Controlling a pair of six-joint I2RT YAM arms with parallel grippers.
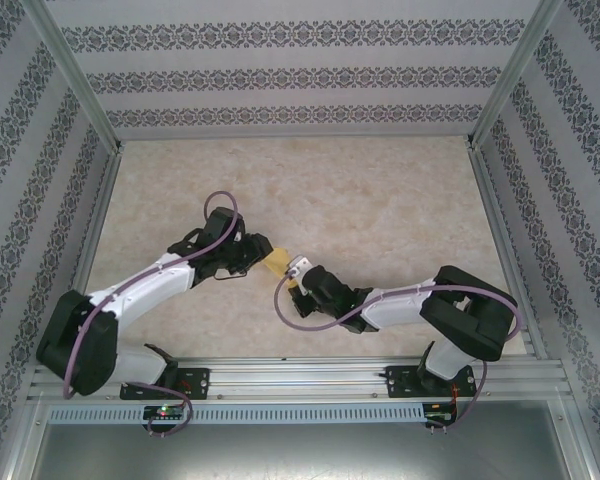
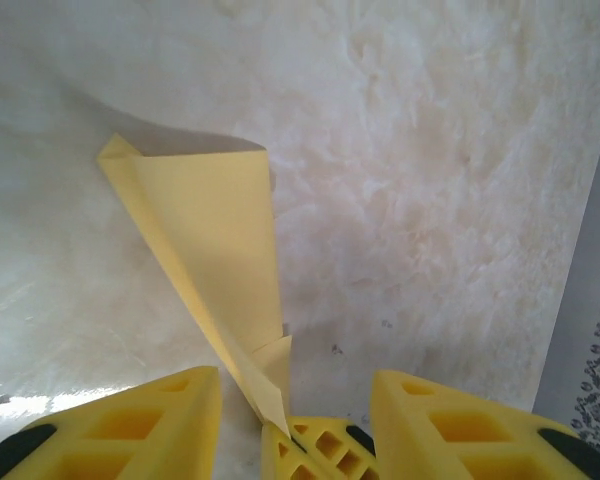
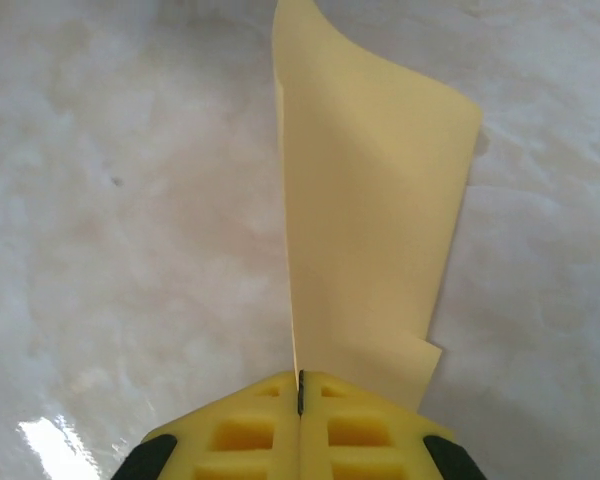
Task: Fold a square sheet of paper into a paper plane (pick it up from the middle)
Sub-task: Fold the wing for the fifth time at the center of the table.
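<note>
The yellow sheet of paper (image 2: 215,230) is folded into a long tapering paper-plane shape and stands on edge above the table. My right gripper (image 3: 300,385) is shut on its narrow end, and the paper (image 3: 370,200) rises straight out from between the closed fingers. My left gripper (image 2: 295,385) is open, with a finger on each side of the paper's tip and neither touching it. The right gripper's yellow fingers (image 2: 315,450) show between the left fingers. From above, the paper (image 1: 274,262) sits between the left gripper (image 1: 255,255) and the right gripper (image 1: 292,280) at mid-table.
The beige marbled table (image 1: 380,200) spreads behind the grippers. Patterned walls (image 1: 280,75) and a metal frame (image 1: 500,220) close it in. A purple cable (image 1: 290,315) loops beneath the right wrist.
</note>
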